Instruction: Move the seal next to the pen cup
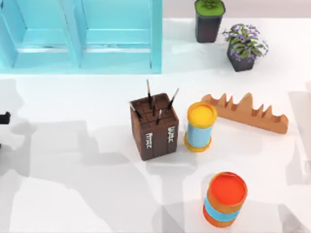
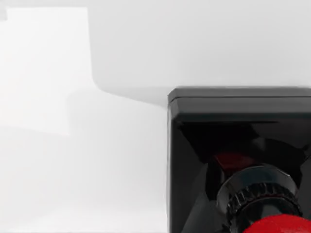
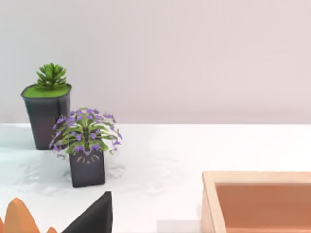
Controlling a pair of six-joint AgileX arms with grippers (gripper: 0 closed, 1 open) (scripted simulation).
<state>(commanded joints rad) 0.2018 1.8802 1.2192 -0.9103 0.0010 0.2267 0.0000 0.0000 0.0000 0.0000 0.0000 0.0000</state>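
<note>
The pen cup (image 1: 154, 127) is a dark brown square block with white lettering and thin pens sticking up, standing at the table's middle. The seal (image 2: 238, 160) sits very close in the left wrist view on the white table, its black square base and ribbed black collar under a glossy red knob. A small dark part of my left arm (image 1: 4, 118) pokes in at the far left edge of the top view, well left of the pen cup.
A yellow-topped blue-banded cylinder (image 1: 200, 126) stands just right of the pen cup, with an orange one (image 1: 225, 199) nearer the front. A jagged wooden rack (image 1: 248, 112), two potted plants (image 1: 245, 47) and a blue cabinet (image 1: 80, 34) line the back. A wooden box (image 3: 260, 201) is in the right wrist view.
</note>
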